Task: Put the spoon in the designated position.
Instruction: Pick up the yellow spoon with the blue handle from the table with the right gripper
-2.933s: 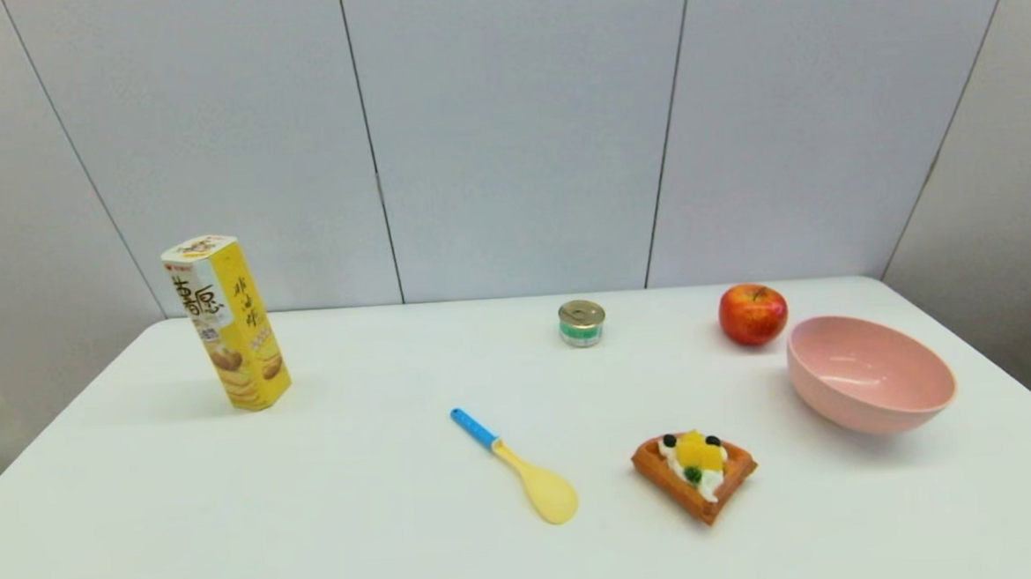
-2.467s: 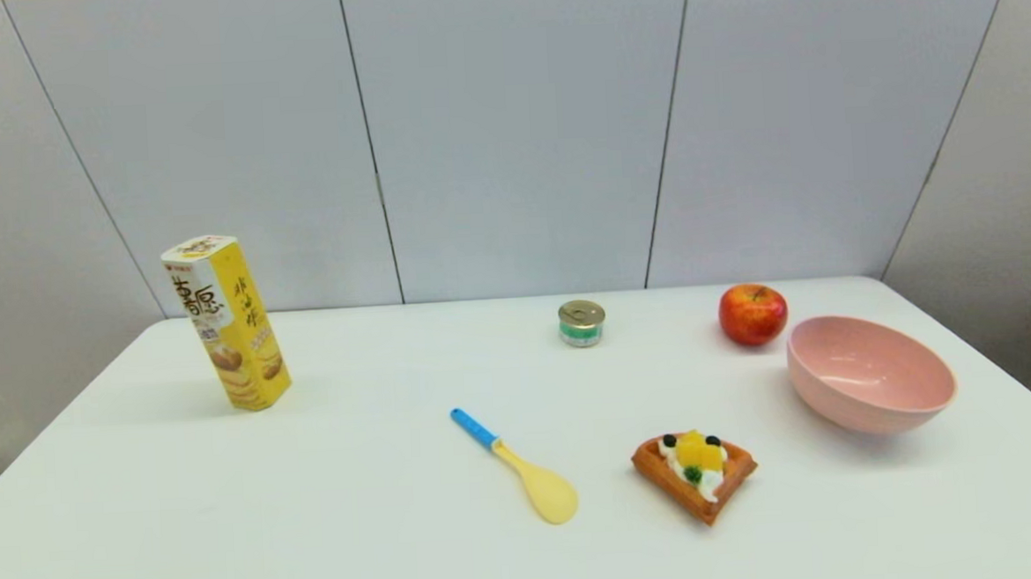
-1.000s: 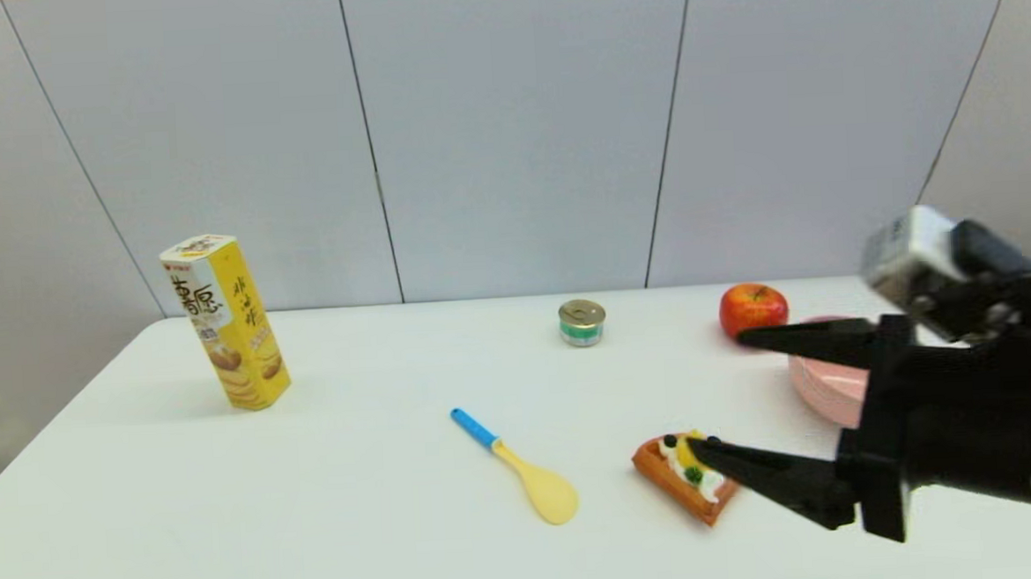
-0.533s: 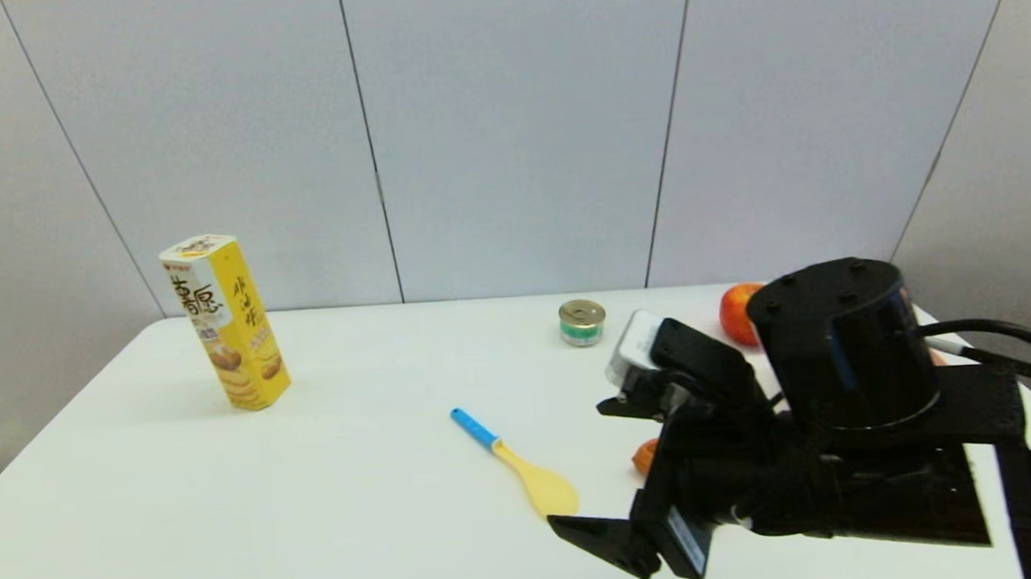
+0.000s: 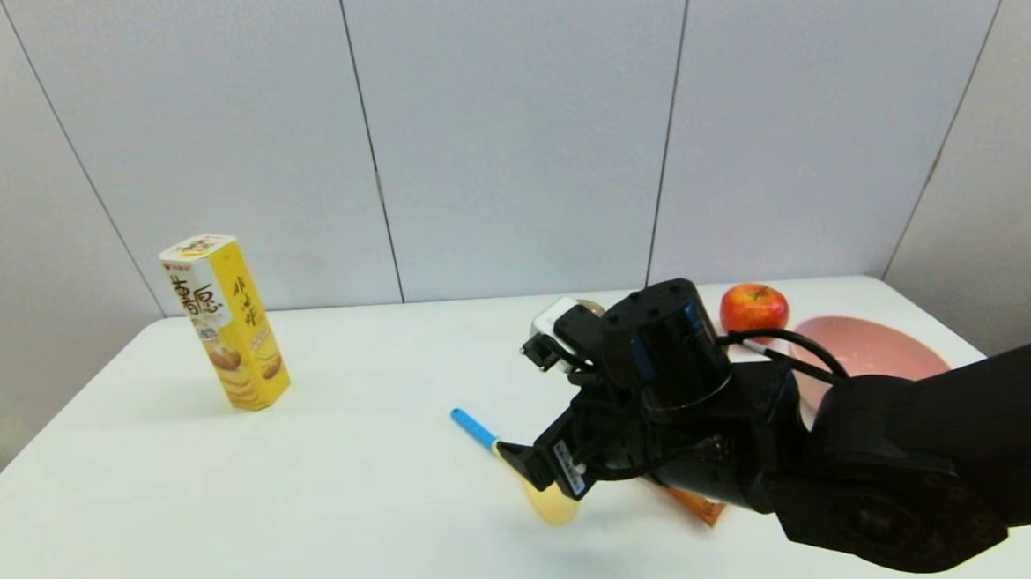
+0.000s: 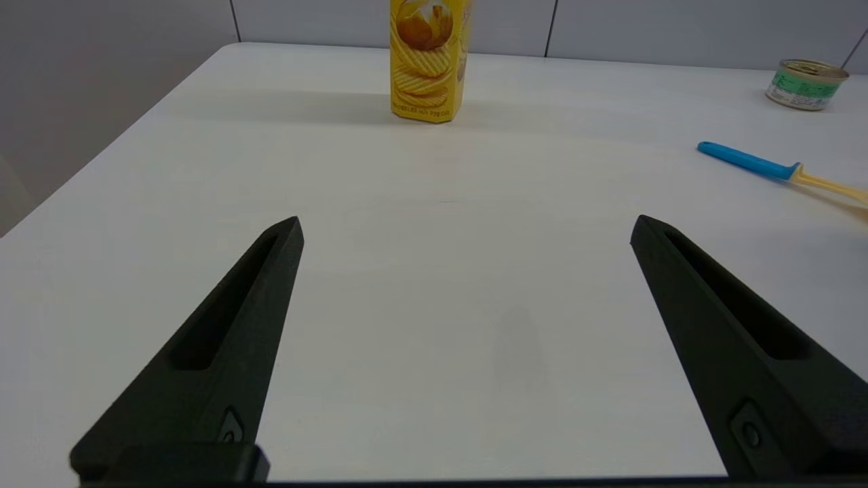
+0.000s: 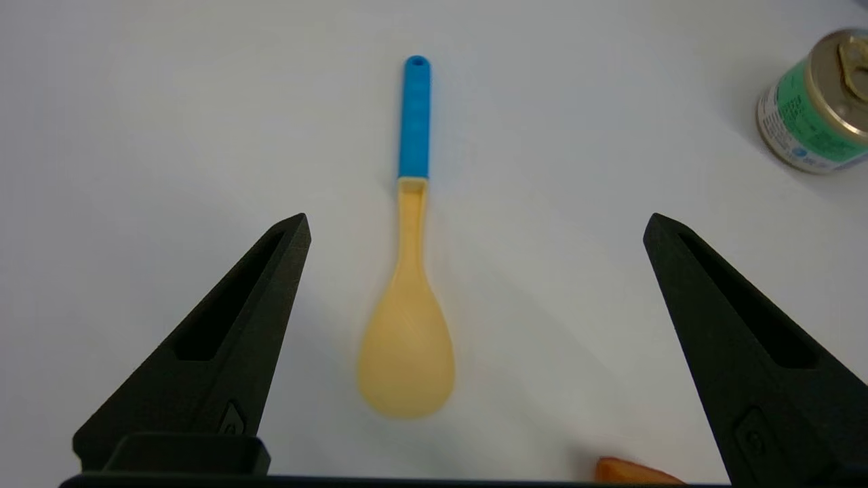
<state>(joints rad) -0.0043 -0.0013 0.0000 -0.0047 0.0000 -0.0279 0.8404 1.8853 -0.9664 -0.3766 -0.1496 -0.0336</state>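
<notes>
Spoon (image 7: 411,271) looks light, stiff and low on the bench (image 5: 360,527); the wide-open right hand (image 7: 475,224) should pinch its thin neck.

The left hand (image 6: 464,227) also stands open, parked over bare bench.

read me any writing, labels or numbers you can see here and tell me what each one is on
Tall yellow snack box: large dark Chinese characters, too blurred to read.
Small green-labelled tin can: fine print, too small to read.
White sticker on the right gripper: illegible.
No readable text elsewhere.

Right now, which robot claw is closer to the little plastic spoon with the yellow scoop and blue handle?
The right. The right gripper hovers open right over the spoon; the left gripper, also open, sits parked well off to the spoon's left.
</notes>
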